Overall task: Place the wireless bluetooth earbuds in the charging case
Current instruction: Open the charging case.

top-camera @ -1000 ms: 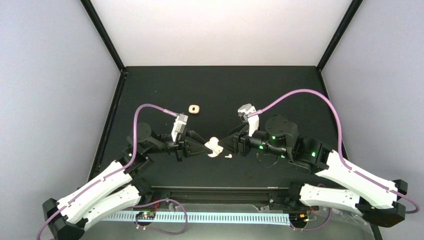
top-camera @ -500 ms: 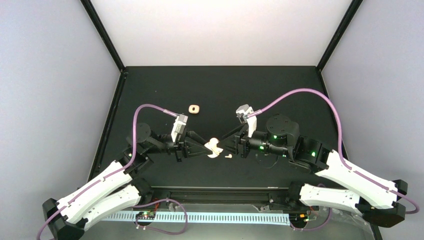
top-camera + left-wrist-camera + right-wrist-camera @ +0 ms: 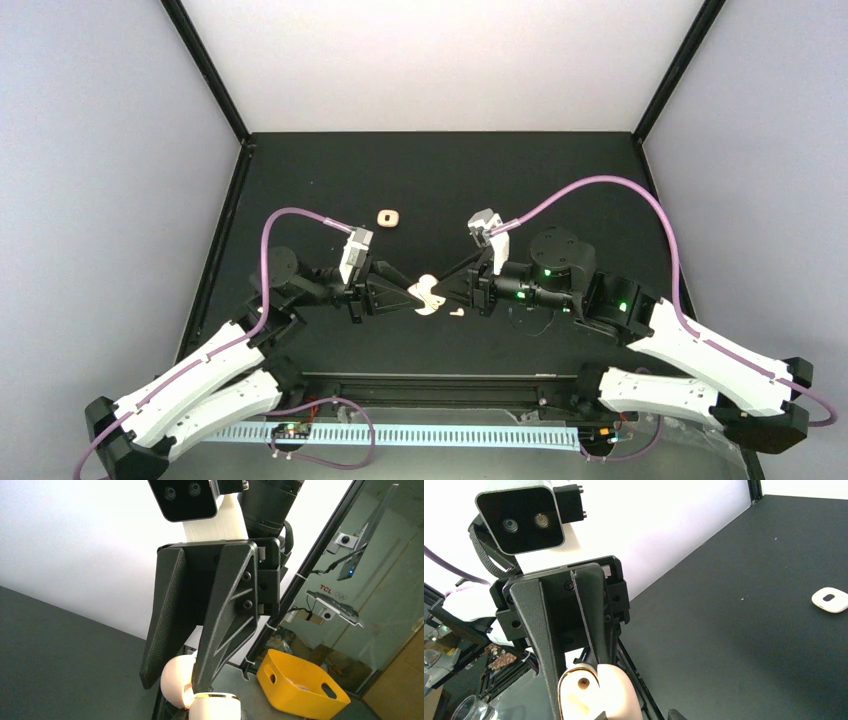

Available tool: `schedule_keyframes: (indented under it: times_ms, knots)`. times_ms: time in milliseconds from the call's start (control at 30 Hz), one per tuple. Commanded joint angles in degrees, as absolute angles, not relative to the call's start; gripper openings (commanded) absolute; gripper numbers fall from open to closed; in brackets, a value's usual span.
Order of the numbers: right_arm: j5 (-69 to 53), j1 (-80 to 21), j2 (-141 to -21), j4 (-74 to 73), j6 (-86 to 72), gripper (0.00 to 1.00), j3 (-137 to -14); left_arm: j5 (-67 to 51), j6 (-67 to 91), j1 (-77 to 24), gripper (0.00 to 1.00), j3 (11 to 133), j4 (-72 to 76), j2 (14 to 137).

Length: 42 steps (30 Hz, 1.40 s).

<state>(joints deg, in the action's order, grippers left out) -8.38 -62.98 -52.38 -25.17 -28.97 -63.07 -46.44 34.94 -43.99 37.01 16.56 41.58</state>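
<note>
Open charging case [image 3: 430,296] is held clamped in left jaws, mid counter [image 3: 520,190]. Right jaws are parted at tips, just right of case, pointed toward it; pinched earbud cannot be confirmed. One earbud [image 3: 457,312] lies on counter, nearer right arm.

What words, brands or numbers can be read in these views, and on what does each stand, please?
"TCL": red letters on the glass wall in the background of the left wrist view; the small marks beside it are too blurred to read.
No other text is readable in any view.
</note>
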Motion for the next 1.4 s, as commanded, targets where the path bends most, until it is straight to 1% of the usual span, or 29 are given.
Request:
schedule_keyframes:
  times_ms: [0, 200, 333, 367, 467, 500, 567, 667, 833, 933, 1000, 1233, 1267, 1300, 1367]
  knots:
    - [-9.5, -62.9, -52.8, -23.9, -29.3, 0.28, -62.7, -47.7, 36.1, -44.2, 0.02, 38.4, 20.2, 41.0]
    - [-9.7, -62.9, -52.9, -23.5, -29.2, 0.23, -63.1, -47.9, 36.4, -44.2, 0.01, 38.3, 20.9, 41.2]
    - [-9.8, -62.9, -52.8, -24.0, -28.8, 0.16, -63.5, -47.5, 36.3, -44.2, 0.02, 38.2, 20.6, 41.3]
    - [-9.8, -62.9, -52.7, -24.1, -28.7, 0.15, -63.5, -47.3, 36.2, -44.2, 0.03, 38.2, 20.3, 41.4]
    - [-9.5, -62.9, -52.6, -24.7, -28.4, 0.12, -63.7, -47.2, 36.3, -44.2, 0.16, 38.1, 20.0, 41.7]
    - [-9.4, -62.9, -52.6, -24.9, -28.2, 0.12, -63.7, -47.2, 36.2, -44.2, 0.18, 38.0, 20.0, 41.8]
    - [-9.2, -62.9, -52.5, -25.3, -27.9, 0.10, -64.0, -47.1, 36.3, -44.2, 0.29, 38.0, 19.8, 42.0]
    - [-8.7, -62.9, -52.3, -25.7, -27.5, 0.08, -64.2, -47.1, 36.2, -44.2, 0.36, 37.8, 19.6, 42.3]
    - [-8.6, -62.9, -52.1, -26.0, -27.4, 0.04, -64.4, -47.0, 36.2, -44.2, 0.44, 37.4, 19.4, 42.5]
    - [-8.4, -62.9, -52.0, -26.4, -27.1, 0.01, -64.6, -46.9, 35.9, -44.2, 0.51, 37.2, 18.7, 42.5]
    - [-8.1, -62.9, -52.0, -27.0, -26.5, 0.01, -65.0, -46.6, 35.5, -44.2, 0.58, 37.2, 17.9, 42.3]
    - [-7.0, -62.9, -52.0, -32.7, -21.3, 0.01, -68.5, -44.4, 32.7, -44.2, 0.89, 36.6, 14.7, 41.3]
    - [-6.9, -62.9, -52.2, -34.2, -19.9, 0.01, -69.5, -44.4, 32.3, -44.2, 0.95, 36.4, 14.6, 41.2]
    - [-7.0, -62.9, -52.5, -35.8, -18.3, 0.01, -70.6, -44.3, 31.6, -44.2, 0.98, 36.3, 14.6, 41.2]
    - [-7.2, -62.9, -53.5, -39.9, -14.8, 0.01, -73.2, -44.4, 30.5, -44.2, 0.99, 36.4, 14.6, 41.2]
